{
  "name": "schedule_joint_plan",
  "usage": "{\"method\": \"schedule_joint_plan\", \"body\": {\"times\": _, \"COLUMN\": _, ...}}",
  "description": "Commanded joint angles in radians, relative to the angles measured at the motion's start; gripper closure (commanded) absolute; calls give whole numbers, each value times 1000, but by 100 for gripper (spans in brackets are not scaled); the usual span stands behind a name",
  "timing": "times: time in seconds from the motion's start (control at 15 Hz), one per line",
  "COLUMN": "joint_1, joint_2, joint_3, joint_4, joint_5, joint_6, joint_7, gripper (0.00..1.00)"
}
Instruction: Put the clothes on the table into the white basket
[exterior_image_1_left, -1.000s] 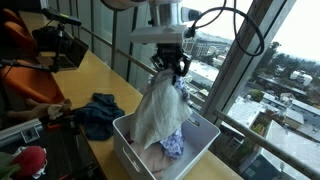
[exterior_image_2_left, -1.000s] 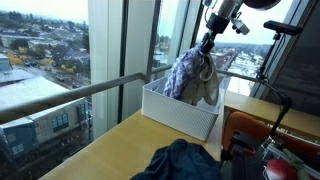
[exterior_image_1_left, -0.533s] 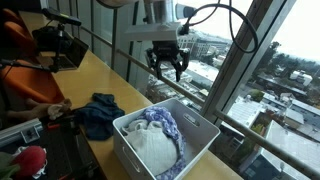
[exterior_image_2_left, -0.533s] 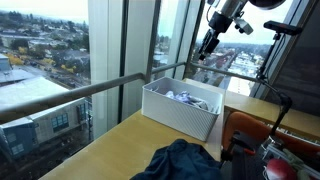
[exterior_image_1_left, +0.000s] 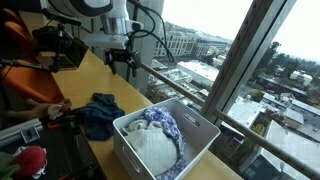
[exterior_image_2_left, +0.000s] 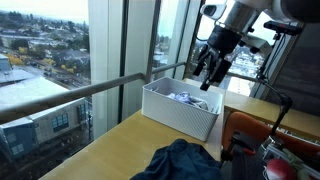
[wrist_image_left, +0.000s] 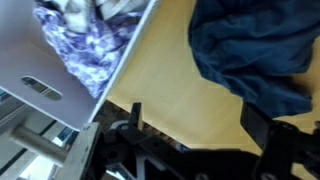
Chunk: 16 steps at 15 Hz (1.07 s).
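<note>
Found the gripper (exterior_image_1_left: 123, 68) hanging in the air over the bench (exterior_image_1_left: 88, 78), with both fingers spread wide and nothing between them. Placed it beside the white basket (exterior_image_1_left: 203, 138) rather than over it, well above the bench top in both exterior views (exterior_image_2_left: 208, 74). Looked down through the wrist view past the gripper (wrist_image_left: 195, 135) onto a bare strip of bench (wrist_image_left: 170, 100), between the basket wall (wrist_image_left: 45, 85) at upper left and a blue garment (wrist_image_left: 255, 50) at upper right.

Counted three pieces already in the basket: a purple patterned cloth (exterior_image_1_left: 165, 125) draped around a white cloth (exterior_image_1_left: 150, 150), with a pink one under them, all resting below the rim. Caught only a sliver of the patterned cloth (exterior_image_2_left: 185, 97) above the basket wall (exterior_image_2_left: 178, 112) in an exterior view. Left on the bench: the blue garment (exterior_image_1_left: 97, 113), crumpled in a heap just beside the basket, apart from the gripper and untouched (exterior_image_2_left: 185, 160).
</note>
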Motion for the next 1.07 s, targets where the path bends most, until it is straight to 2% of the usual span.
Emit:
{"method": "schedule_joint_plan", "body": {"times": 0.0, "joint_1": 52, "joint_2": 24, "joint_3": 53, "joint_4": -101, "joint_5": 17, "joint_6": 87, "joint_7": 59, "gripper": 0}}
{"method": "schedule_joint_plan", "body": {"times": 0.33, "joint_1": 99, "joint_2": 152, "joint_3": 113, "joint_4": -149, "joint_5": -2, "joint_6": 188, "joint_7": 135, "gripper": 0}}
{"method": "schedule_joint_plan", "body": {"times": 0.53, "joint_1": 110, "joint_2": 239, "joint_3": 127, "joint_4": -134, "joint_5": -71, "joint_6": 256, "joint_7": 178, "gripper": 0}}
{"method": "schedule_joint_plan", "body": {"times": 1.0, "joint_1": 141, "joint_2": 448, "joint_3": 59, "joint_4": -28, "joint_5": -292, "joint_6": 309, "joint_7": 283, "gripper": 0}}
